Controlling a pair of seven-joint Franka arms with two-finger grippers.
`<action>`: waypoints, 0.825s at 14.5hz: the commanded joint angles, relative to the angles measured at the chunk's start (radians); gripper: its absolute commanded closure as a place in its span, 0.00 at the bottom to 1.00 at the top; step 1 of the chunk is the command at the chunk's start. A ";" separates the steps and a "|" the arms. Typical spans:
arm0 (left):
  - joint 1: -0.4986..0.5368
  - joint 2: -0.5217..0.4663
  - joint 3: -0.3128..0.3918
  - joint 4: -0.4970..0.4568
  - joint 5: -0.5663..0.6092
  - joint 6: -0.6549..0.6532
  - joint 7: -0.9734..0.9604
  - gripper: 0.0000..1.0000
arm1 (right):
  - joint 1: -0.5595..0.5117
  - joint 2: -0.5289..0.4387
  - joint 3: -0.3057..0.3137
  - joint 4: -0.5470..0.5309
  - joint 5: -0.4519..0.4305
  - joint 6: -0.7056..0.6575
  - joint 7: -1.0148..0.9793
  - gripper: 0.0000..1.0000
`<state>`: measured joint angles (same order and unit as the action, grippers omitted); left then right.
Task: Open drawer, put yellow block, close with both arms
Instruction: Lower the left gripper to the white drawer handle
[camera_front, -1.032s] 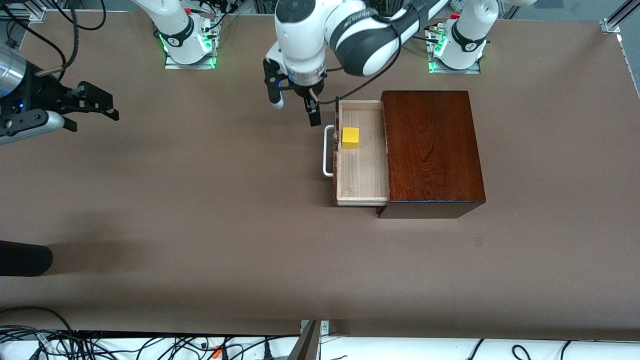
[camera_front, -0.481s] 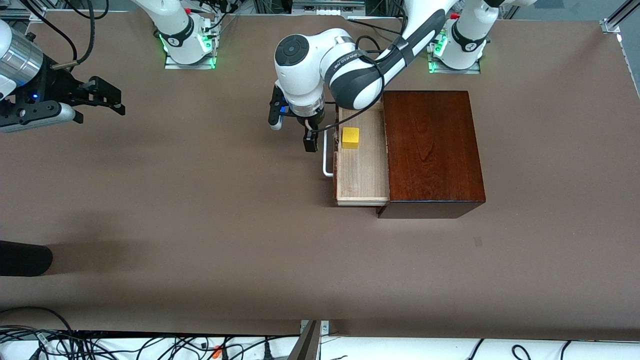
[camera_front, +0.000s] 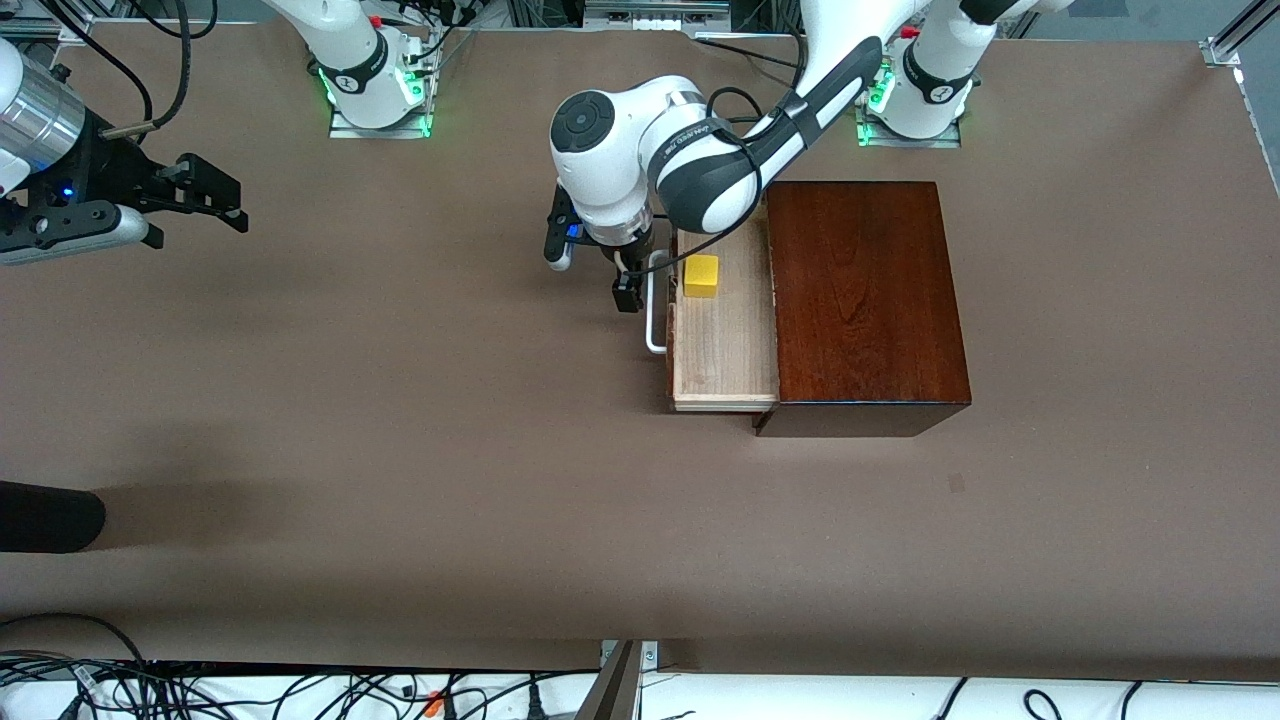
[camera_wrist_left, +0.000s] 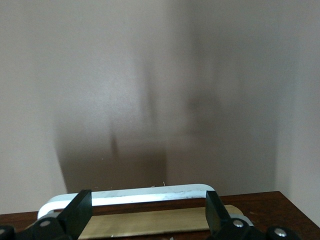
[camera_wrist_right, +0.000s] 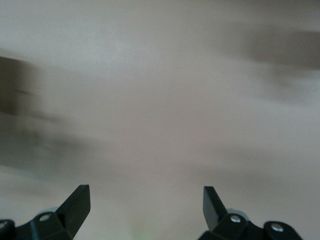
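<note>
Two white jointed arms work over a brown bench (camera_front: 400, 450). The small bright yellow cube (camera_front: 701, 275) sits in the pulled-out pale-wood drawer (camera_front: 725, 350) of a dark reddish-brown wooden box (camera_front: 865, 300), near the drawer's 12 o'clock end. The left end effector (camera_front: 600, 265), fingers apart, hangs beside the white U-shaped handle (camera_front: 655, 325). The right end effector (camera_front: 195, 200), fingers spread, waits toward 9 o'clock. Risk: an off-centre push on the handle could skew and jam the drawer, or shove the whole box.

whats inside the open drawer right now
The drawer is pulled out and holds only the yellow block, resting on its pale wood floor. The left arm's wrist covers one corner, and the part under the wooden box can't be seen.
</note>
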<state>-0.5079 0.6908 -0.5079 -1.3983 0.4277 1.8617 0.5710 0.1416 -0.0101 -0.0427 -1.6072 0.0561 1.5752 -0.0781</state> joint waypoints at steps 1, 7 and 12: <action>0.006 -0.008 0.005 -0.025 0.023 -0.013 0.003 0.00 | -0.017 -0.011 0.017 0.010 -0.025 0.005 0.006 0.00; 0.023 -0.020 0.012 -0.022 0.032 -0.093 0.012 0.00 | -0.028 0.032 0.004 0.079 -0.021 0.005 0.011 0.00; 0.061 -0.039 0.012 -0.022 0.046 -0.136 0.021 0.00 | -0.028 0.035 -0.008 0.079 -0.047 0.000 0.006 0.00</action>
<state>-0.4868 0.6899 -0.4979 -1.4066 0.4317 1.7811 0.5625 0.1217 0.0138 -0.0554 -1.5559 0.0318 1.5967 -0.0781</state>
